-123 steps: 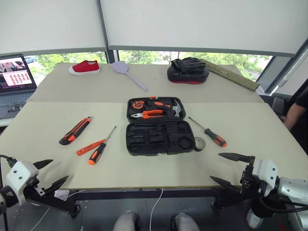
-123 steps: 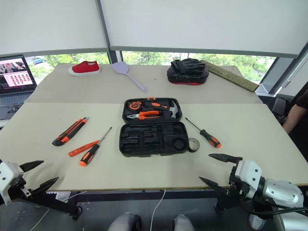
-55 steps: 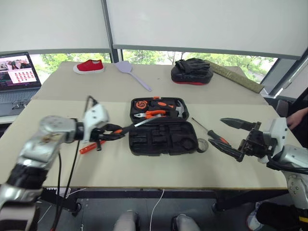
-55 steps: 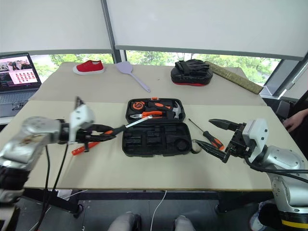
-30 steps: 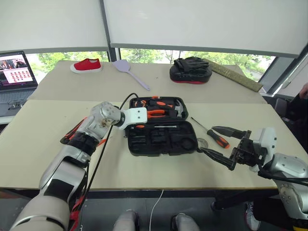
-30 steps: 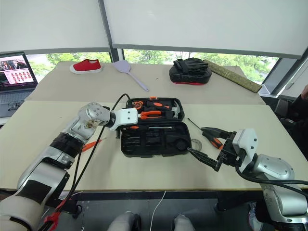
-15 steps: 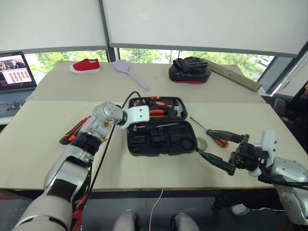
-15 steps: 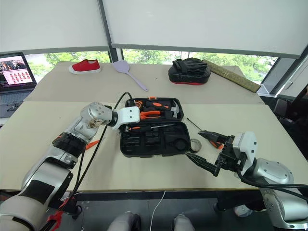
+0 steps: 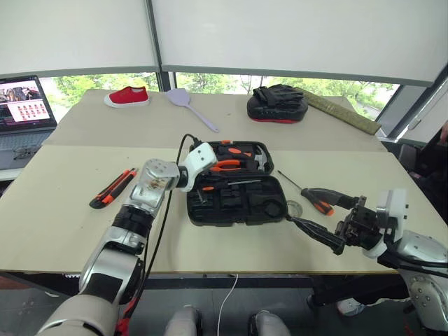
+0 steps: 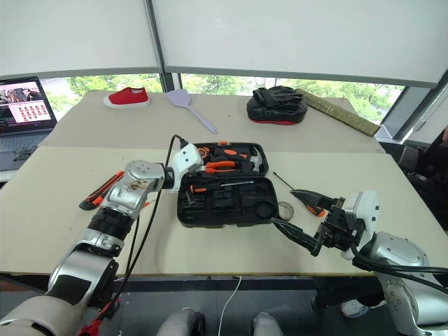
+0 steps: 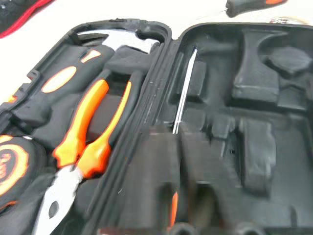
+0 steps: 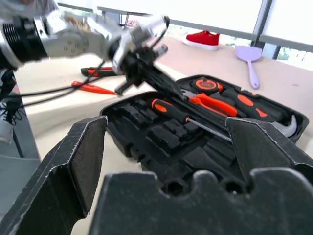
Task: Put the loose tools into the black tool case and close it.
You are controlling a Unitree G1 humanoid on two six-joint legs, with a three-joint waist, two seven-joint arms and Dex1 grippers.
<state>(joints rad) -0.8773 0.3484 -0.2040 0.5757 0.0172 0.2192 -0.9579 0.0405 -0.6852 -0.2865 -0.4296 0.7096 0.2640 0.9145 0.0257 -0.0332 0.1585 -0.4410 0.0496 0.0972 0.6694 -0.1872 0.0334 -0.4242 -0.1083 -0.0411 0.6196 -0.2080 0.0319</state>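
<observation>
1. One black tool case (image 9: 234, 183) lies open at the middle of the counter (image 9: 63, 217), its lid half toward the far edge, its recessed half toward the near edge.
2. The lid half holds pliers (image 11: 85, 147), a hammer (image 11: 117, 46) and an orange tape measure (image 11: 10, 169).
3. One screwdriver (image 12: 188, 119) lies in the recessed half, its shaft along the hinge.
4. A second screwdriver (image 9: 315, 199) lies loose on the counter right of the case, handle toward the right edge.
5. One small grey tape roll (image 9: 294, 208) sits just beside the case's near right corner.
6. One utility knife (image 9: 112, 188) lies well left of the case; a thin orange tool (image 12: 93, 88) lies near it.
7. The left pincer (image 10: 187, 194) is closed, empty, low over the left end of the recessed half.
8. The right pincer (image 9: 316, 215) is spread wide, empty, hovering over the counter's near right part, with the tape roll and the loose screwdriver ahead of it.
9. Far edge: one red shoe (image 9: 127, 96), one lilac spatula (image 9: 187, 106), one black mitt (image 9: 276, 103). One laptop (image 9: 24, 112) stands beyond the far left corner.
10. The counter is bare along the near edge and the left side toward the near corner.
</observation>
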